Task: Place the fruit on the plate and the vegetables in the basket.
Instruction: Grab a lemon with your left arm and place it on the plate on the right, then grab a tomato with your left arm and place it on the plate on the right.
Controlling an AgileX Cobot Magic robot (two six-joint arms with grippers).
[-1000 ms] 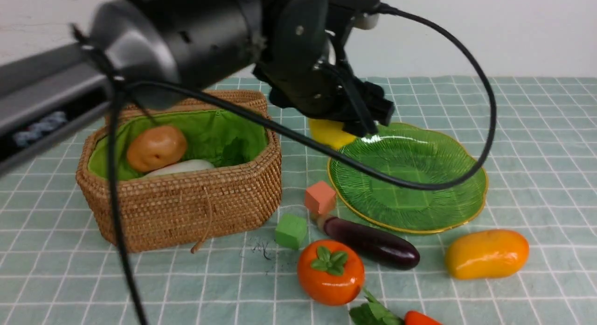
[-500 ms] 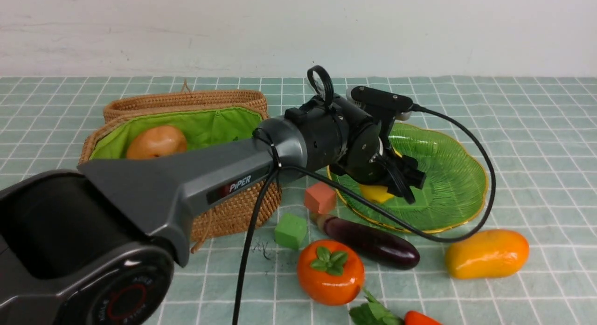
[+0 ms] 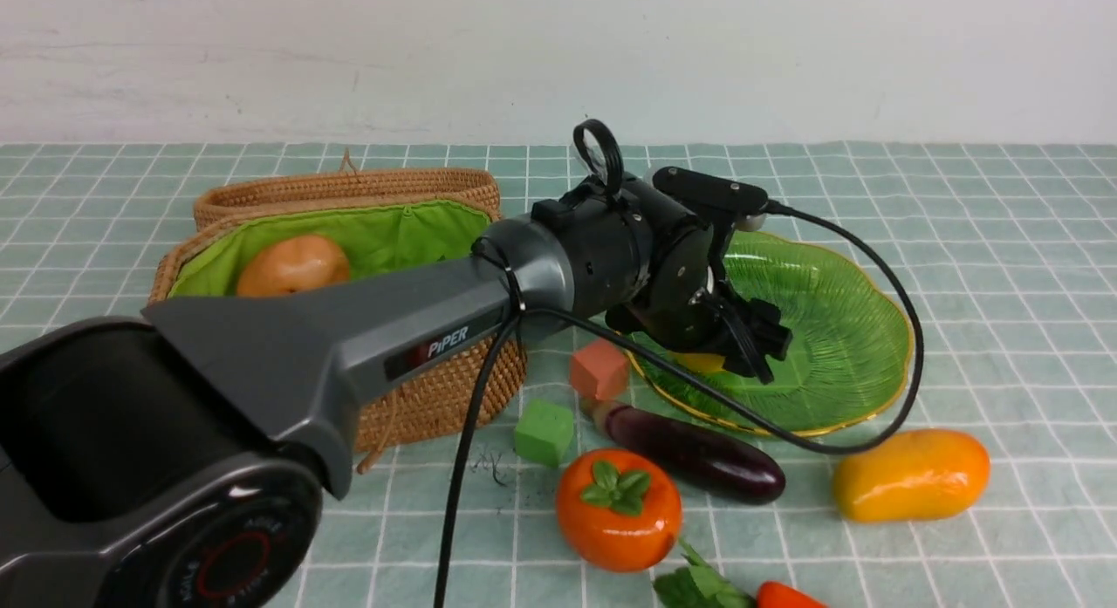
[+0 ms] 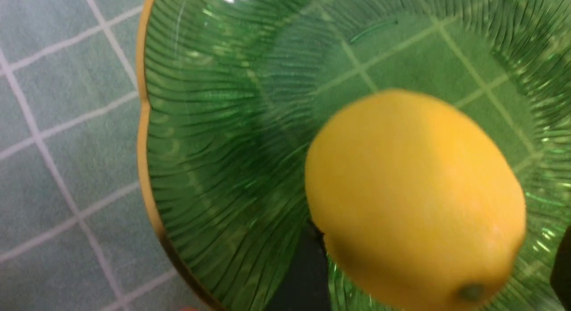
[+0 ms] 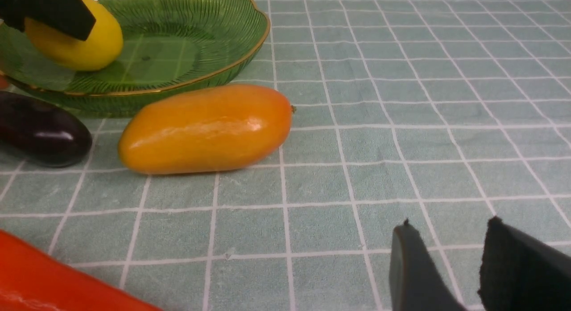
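Note:
My left gripper [image 3: 750, 346] hangs low over the near-left part of the green glass plate [image 3: 838, 329]. It is open around the yellow lemon [image 4: 415, 199], which rests on the plate [image 5: 187, 56] with a gap to one finger. The lemon [image 3: 698, 362] is mostly hidden by the wrist in the front view. On the cloth lie the mango [image 3: 910, 474], persimmon [image 3: 619, 508], eggplant [image 3: 694, 453] and the red-orange leafy piece [image 3: 785, 597]. A potato [image 3: 292, 265] sits in the wicker basket [image 3: 436, 381]. My right gripper [image 5: 448, 230] is open and empty, low over the cloth near the mango [image 5: 205, 128].
A salmon-pink cube [image 3: 599, 369] and a green cube [image 3: 544, 431] stand between basket and plate. The basket's lid [image 3: 349, 187] leans behind it. My left arm and its black cable [image 3: 907, 346] stretch across the basket's front and loop over the plate's right rim.
The left arm has carried the lemon down onto the plate. Its jaws have stayed wide open, and the wrist has come down.

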